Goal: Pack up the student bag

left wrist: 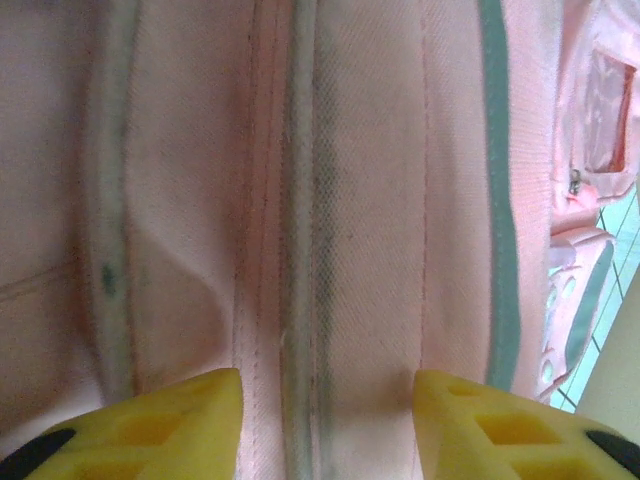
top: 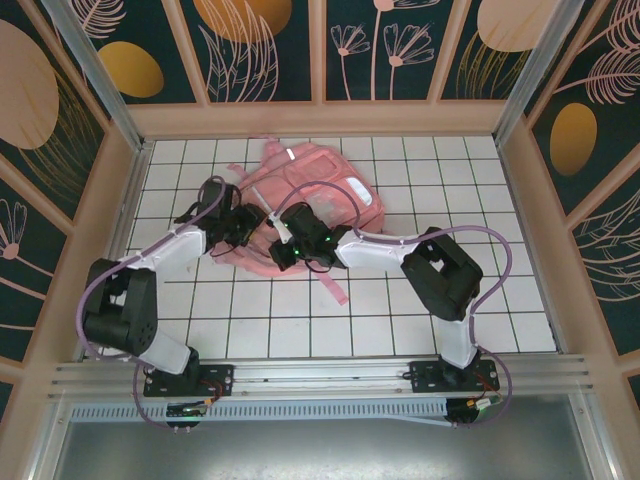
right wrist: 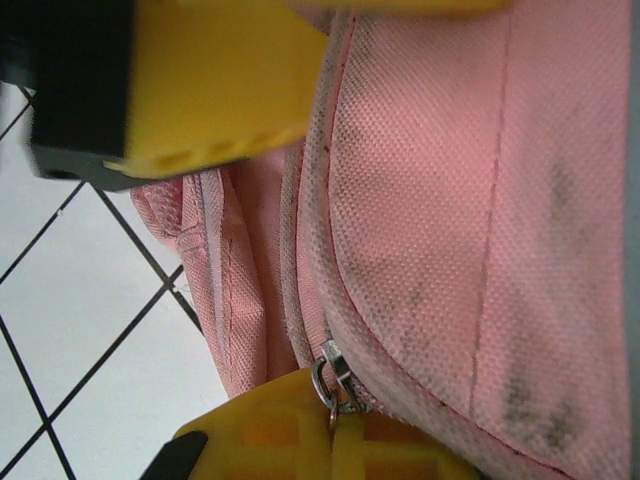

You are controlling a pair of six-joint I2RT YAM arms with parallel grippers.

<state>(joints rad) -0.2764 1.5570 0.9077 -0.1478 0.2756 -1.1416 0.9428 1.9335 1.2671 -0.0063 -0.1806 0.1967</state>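
The student bag [top: 325, 190], a light-pink backpack, lies on the tiled table at the back centre. My left gripper [top: 250, 226] is at its left side. In the left wrist view its yellow fingers [left wrist: 328, 385] stand apart over flat pink fabric [left wrist: 380, 200], straddling a grey seam [left wrist: 300, 250]; nothing is pinched between them. My right gripper [top: 283, 252] is at the bag's near edge. In the right wrist view its fingers [right wrist: 335, 430] are shut on the metal zipper pull [right wrist: 333, 378], whose ring disappears between the pads. A yellow finger of the left gripper [right wrist: 210, 80] presses the bag just above.
The white tiled table [top: 450, 170] has wooden walls on three sides. A loose pink strap [top: 335, 285] trails from the bag toward the near edge. Both arms' cables loop over the tiles near the bases.
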